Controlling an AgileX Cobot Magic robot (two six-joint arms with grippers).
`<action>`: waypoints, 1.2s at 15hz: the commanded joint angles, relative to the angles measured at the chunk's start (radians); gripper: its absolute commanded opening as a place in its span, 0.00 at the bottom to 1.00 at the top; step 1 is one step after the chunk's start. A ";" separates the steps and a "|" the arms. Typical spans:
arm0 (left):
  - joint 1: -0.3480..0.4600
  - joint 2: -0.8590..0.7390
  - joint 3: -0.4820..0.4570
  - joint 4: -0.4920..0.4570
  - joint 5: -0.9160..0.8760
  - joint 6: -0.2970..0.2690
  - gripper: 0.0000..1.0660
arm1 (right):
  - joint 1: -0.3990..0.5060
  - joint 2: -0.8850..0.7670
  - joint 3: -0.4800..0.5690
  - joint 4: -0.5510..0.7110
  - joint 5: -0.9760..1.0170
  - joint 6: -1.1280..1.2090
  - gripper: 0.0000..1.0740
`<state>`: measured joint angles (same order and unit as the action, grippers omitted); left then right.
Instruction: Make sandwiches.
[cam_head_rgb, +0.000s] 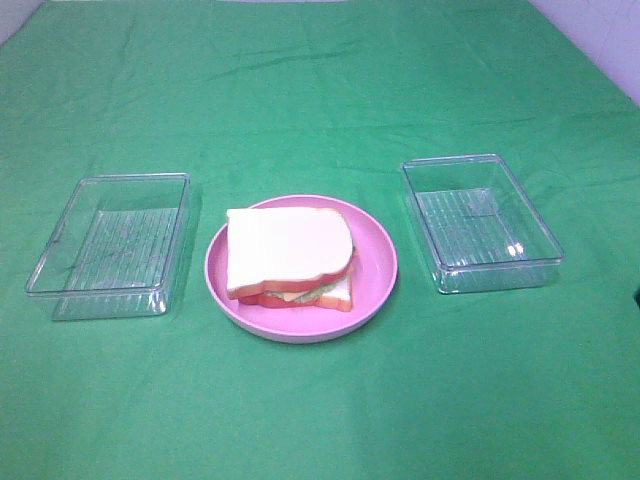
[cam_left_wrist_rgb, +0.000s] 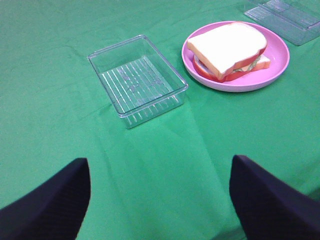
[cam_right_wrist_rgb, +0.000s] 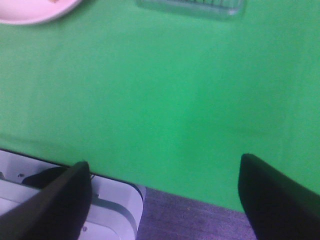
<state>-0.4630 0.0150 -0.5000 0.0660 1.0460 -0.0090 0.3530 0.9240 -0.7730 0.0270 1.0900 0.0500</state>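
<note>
A stacked sandwich (cam_head_rgb: 290, 258) rests on the round pink plate (cam_head_rgb: 380, 262) at the table's middle: white bread with orange-brown crust on top, red, yellow and green layers showing at its edge, another slice beneath. The left wrist view shows the sandwich (cam_left_wrist_rgb: 230, 50) on the plate (cam_left_wrist_rgb: 277, 62) far ahead of my left gripper (cam_left_wrist_rgb: 160, 200), whose dark fingers (cam_left_wrist_rgb: 50, 205) stand wide apart over bare cloth. My right gripper (cam_right_wrist_rgb: 165, 200) is open too, over the cloth's near edge, holding nothing. Neither gripper appears in the exterior high view.
An empty clear tray (cam_head_rgb: 110, 245) lies left of the plate, another clear tray (cam_head_rgb: 480, 222) to its right. Green cloth (cam_head_rgb: 320, 400) covers the table. In the right wrist view the cloth's edge (cam_right_wrist_rgb: 165, 187) meets a white base and grey floor.
</note>
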 joint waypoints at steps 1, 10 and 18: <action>-0.002 -0.006 0.001 -0.010 -0.001 0.003 0.70 | -0.004 -0.152 0.082 -0.010 0.069 -0.006 0.71; -0.002 -0.006 0.001 -0.019 -0.001 0.009 0.70 | -0.004 -0.881 0.268 0.060 -0.027 -0.169 0.71; -0.002 -0.006 0.001 -0.018 -0.001 0.003 0.70 | -0.004 -0.929 0.268 0.066 -0.027 -0.170 0.71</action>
<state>-0.4630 0.0150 -0.5000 0.0520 1.0460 0.0000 0.3530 -0.0070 -0.5080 0.0950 1.0750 -0.1150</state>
